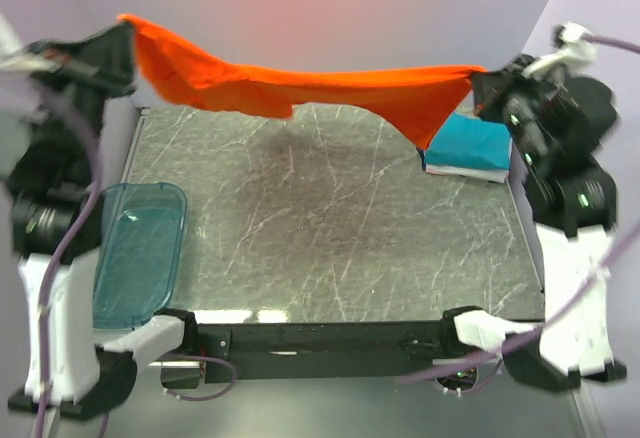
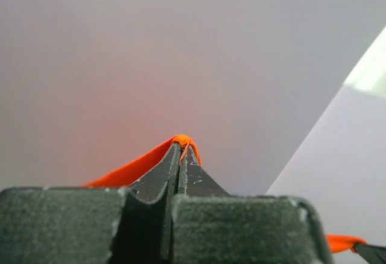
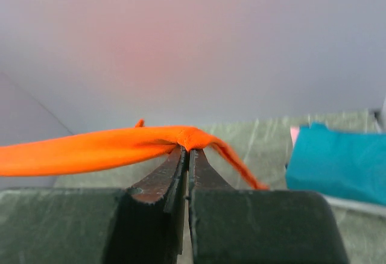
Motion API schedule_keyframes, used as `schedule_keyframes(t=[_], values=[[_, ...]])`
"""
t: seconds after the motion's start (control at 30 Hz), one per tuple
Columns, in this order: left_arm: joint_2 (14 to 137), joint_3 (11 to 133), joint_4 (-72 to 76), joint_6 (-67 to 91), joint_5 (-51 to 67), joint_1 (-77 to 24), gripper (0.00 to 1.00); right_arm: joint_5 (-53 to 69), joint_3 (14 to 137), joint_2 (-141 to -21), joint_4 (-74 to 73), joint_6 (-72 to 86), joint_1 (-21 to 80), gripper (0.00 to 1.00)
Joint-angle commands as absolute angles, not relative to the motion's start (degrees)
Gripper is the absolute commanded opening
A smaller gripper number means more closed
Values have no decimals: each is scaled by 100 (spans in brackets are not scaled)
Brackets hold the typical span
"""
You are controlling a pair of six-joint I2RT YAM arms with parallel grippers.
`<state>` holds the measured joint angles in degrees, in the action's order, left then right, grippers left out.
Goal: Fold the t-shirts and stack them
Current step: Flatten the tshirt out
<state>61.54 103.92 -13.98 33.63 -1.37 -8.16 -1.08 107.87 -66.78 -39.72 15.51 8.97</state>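
Note:
An orange-red t-shirt [image 1: 300,83] hangs stretched in the air across the back of the table, held by both arms. My left gripper [image 1: 122,24] is shut on its left end, high at the far left; cloth [image 2: 181,139] bulges over the closed tips [image 2: 181,149]. My right gripper [image 1: 478,80] is shut on the right end, where cloth [image 3: 120,146] drapes over the pinched tips [image 3: 187,150]. A loose flap of the shirt droops below the right grip. Folded t-shirts [image 1: 470,144] lie stacked at the back right, teal [image 3: 338,161] on top, with white and pink edges beneath.
A translucent blue-green plastic bin [image 1: 138,253] sits at the table's left edge. The dark marbled table top [image 1: 320,228] lies under the hanging shirt. Pale walls close in behind and at both sides.

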Motion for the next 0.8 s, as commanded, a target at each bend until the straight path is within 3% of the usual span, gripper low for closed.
schedule_keyframes(t=[0.0, 0.37, 0.57, 0.77], values=[[5670, 10371, -843, 3261, -430, -782, 0, -158, 10556, -6022, -2999, 1485, 879, 0], [5475, 11162, -1108, 3427, -361, -782, 0, -334, 10503, -5282, -3296, 1854, 870, 0], [6230, 10364, -1213, 3998, 295, -782, 0, -562, 9354, -5423, -3174, 1846, 870, 0], [7872, 9335, -1142, 4298, 869, -782, 0, -467, 7649, -6230, -2260, 1740, 677, 0]])
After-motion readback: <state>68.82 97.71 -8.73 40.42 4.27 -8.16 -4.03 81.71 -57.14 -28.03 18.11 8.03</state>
